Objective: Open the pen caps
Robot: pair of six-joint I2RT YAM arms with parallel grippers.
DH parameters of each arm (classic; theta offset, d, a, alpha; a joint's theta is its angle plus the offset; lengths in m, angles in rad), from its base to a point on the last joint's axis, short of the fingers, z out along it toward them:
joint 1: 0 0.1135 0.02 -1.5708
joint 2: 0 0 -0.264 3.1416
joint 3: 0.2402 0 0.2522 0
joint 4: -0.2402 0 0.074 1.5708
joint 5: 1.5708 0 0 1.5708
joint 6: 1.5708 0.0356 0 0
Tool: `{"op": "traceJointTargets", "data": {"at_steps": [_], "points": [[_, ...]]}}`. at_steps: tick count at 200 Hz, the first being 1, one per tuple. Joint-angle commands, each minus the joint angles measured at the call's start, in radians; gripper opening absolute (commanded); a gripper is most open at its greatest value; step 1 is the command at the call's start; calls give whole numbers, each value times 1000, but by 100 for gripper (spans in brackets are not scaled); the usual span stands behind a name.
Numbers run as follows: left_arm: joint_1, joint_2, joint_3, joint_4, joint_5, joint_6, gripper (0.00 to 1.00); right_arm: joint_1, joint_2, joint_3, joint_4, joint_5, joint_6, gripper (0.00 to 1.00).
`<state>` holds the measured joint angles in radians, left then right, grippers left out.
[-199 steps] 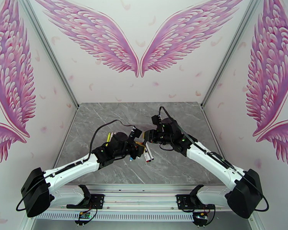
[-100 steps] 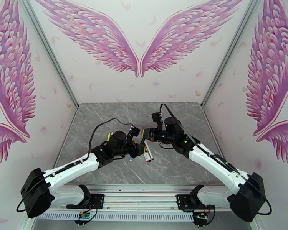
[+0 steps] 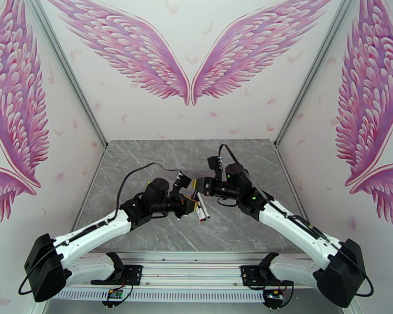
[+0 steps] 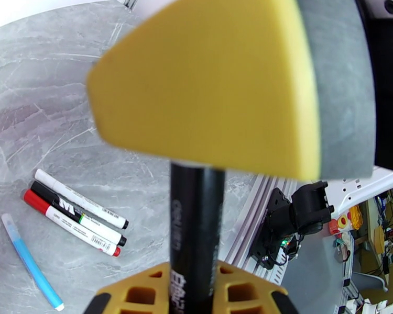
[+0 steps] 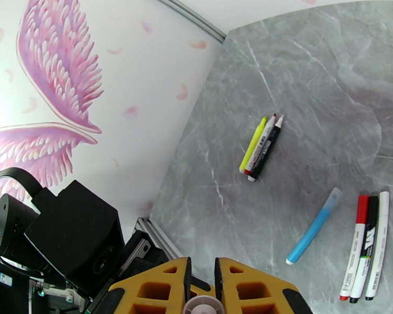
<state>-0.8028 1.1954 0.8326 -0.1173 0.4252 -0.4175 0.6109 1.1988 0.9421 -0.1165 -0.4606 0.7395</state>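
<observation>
A black pen (image 4: 196, 221) hangs above the table between my two grippers. My left gripper (image 4: 194, 296) is shut on its lower barrel. The pen's far end disappears behind the right gripper's yellow-and-grey finger (image 4: 212, 79). In the right wrist view my right gripper (image 5: 202, 286) is shut on a round pale pen cap (image 5: 202, 305) seen end-on. From above, the left gripper (image 3: 190, 199) and the right gripper (image 3: 198, 185) meet tip to tip over the middle of the table.
Three capped pens, red, black and white (image 5: 364, 247), lie side by side beneath the grippers, with a blue pen (image 5: 312, 228) beside them. A yellow, a red-ended and a black pen (image 5: 259, 147) lie together further left. The grey marble table (image 3: 238, 226) is walled on three sides.
My left gripper has closed down on the black pen's barrel, and its arm has shifted slightly left. The right gripper has stayed shut at the pen's other end.
</observation>
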Motion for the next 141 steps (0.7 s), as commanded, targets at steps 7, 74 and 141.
{"op": "traceJointTargets", "data": {"at_steps": [7,74,141], "points": [[20,-52,-12,4,70,9,0,-12,-27,2,7,-13,-106,12],[-48,-31,41,-102,-159,62,0,-34,-40,91,-147,121,-69,13],[-158,45,64,-92,-307,72,0,-43,-21,143,-226,223,-52,12]]}}
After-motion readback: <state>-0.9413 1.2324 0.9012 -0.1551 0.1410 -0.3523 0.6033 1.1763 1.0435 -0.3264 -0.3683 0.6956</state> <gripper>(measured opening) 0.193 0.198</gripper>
